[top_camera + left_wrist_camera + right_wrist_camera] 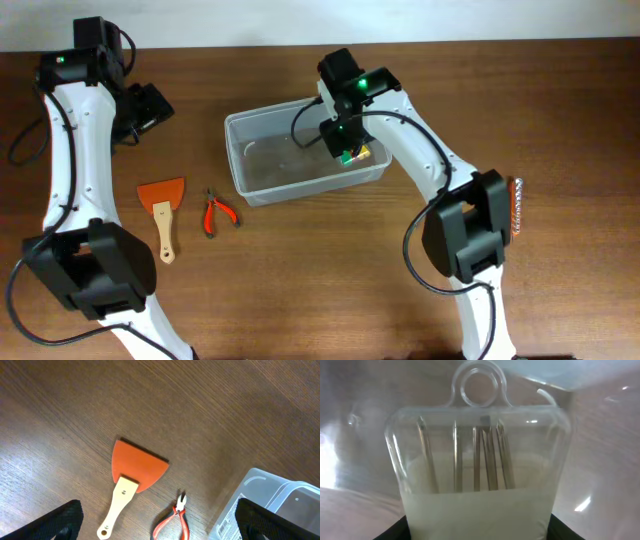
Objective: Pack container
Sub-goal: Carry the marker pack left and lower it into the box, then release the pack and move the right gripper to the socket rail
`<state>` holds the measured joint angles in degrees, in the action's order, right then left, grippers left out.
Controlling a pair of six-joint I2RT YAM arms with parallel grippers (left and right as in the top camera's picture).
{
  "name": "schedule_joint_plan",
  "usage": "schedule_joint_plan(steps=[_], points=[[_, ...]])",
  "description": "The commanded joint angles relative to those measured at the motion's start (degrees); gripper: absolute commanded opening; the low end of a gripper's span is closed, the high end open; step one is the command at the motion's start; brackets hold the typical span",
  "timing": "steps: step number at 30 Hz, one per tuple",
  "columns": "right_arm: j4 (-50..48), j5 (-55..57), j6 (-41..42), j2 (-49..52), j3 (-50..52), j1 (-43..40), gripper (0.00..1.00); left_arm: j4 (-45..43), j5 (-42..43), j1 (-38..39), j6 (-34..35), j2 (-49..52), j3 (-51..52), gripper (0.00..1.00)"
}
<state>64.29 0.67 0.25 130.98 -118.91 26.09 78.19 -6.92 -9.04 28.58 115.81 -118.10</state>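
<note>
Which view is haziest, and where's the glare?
Right wrist: milky and soft, the clear bit pack fills it, with glints left and right. Left wrist: crisp on the scraper and pliers. Overhead: even light, faint sheen on the container.

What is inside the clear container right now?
The right end effector holding a clear pack of metal bits, low in the container. The floor beneath them is mostly bare.

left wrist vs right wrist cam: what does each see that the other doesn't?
Left wrist only: an orange scraper and red pliers on the table. Right wrist only: a clear pack of metal bits, close up and filling the frame. Both: the container, as a corner at the left wrist's lower right and as blurry clear plastic behind the pack in the right wrist view.
</note>
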Motion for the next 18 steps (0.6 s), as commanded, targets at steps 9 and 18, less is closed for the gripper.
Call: schedule_joint_plan(steps=[9, 18], points=[[-0.4, 0.9, 1.8, 2.4, 0.4, 0.4, 0.60, -0.1, -0.4, -0.2, 0.7, -0.9, -0.6, 0.99], [-0.2, 0.9, 1.8, 2.5, 0.4, 0.4, 0.86, -0.1, -0.4, -0.2, 0.7, -0.9, -0.6, 0.99]])
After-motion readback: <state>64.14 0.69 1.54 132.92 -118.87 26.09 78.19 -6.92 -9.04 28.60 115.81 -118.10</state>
